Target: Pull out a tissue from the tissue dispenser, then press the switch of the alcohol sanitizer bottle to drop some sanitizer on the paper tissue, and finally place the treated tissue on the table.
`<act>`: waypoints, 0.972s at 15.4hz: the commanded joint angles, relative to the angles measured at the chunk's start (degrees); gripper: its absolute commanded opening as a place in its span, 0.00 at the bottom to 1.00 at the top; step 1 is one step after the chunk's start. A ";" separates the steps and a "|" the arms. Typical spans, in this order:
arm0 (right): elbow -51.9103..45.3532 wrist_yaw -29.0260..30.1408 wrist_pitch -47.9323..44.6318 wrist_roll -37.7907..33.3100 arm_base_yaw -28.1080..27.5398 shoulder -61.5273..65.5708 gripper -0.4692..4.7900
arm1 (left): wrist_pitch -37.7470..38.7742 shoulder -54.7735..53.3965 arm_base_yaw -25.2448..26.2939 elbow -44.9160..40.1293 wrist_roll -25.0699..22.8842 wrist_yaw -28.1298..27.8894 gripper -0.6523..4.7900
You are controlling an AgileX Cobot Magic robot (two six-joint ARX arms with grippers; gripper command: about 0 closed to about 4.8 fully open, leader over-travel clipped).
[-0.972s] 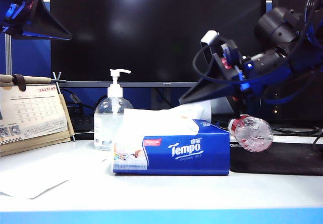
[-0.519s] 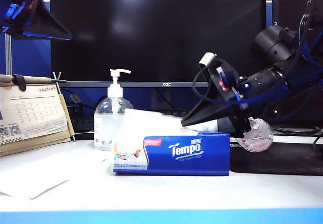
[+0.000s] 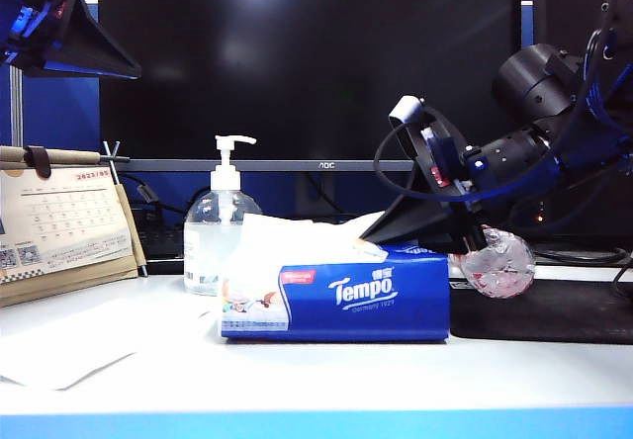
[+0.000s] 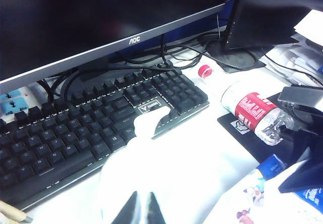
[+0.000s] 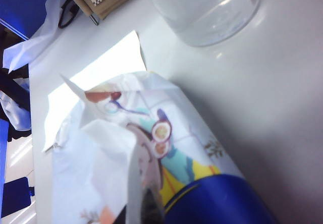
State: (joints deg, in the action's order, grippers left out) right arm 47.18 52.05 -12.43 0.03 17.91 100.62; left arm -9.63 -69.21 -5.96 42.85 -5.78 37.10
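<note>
White counter point(image 3: 326, 380) runs across the front of what we see, and a loose white sheet point(image 3: 59, 345) lies flat on it near the left edge; we cannot tell what that sheet is. Just behind the bare strip sits the blue tissue pack point(image 3: 341, 299), with the tissue point(image 3: 297, 236) standing crumpled out of its top slot and not pulled free. Our right gripper point(image 3: 381, 239) is down on top of the pack, its tips pinched together on the raised tissue, which the right wrist view confirms: the fingers meet on white paper above the printed end of the pack. So we judge the first step to be at the grasp, with the pull not yet made.

Behind the pack on its left stands the clear sanitizer bottle point(image 3: 220, 231), its white pump head point(image 3: 230, 144) up and untouched. Pressing it, wetting the tissue and laying the tissue down on the counter are all left to do.

Our left gripper point(image 4: 141, 209) hangs high at the left, well away from the bottle, with its jaws slightly apart and holding nothing. A fallen water bottle point(image 3: 495, 259) lies at the far right.
</note>
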 commanded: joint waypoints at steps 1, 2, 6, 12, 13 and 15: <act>0.11 -0.17 -2.01 -0.76 0.11 -0.15 0.11 | -0.70 0.22 0.00 0.22 -0.22 0.20 0.17; 0.11 -2.60 -2.01 -1.25 0.11 -0.15 0.10 | -0.70 0.22 0.00 0.22 -0.22 0.20 0.17; 0.17 -4.52 -6.16 -4.39 0.11 -1.18 0.09 | -0.70 0.22 0.00 0.22 -0.22 0.17 0.17; 4.76 -3.63 -9.14 -11.85 0.11 -12.63 0.09 | -4.35 0.15 -0.02 0.22 0.46 3.19 0.17; 8.57 -3.04 -8.02 -12.55 0.11 -14.38 0.09 | -8.31 -0.04 -0.09 0.22 0.44 5.16 0.16; 14.40 -3.10 -6.25 -13.33 0.11 -13.84 0.09 | -12.79 -1.20 -0.20 0.22 1.20 5.35 0.16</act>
State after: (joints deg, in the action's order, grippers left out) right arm 59.92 48.82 -19.99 -12.56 17.91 86.17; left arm -19.79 -69.87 -6.02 42.85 -5.32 42.00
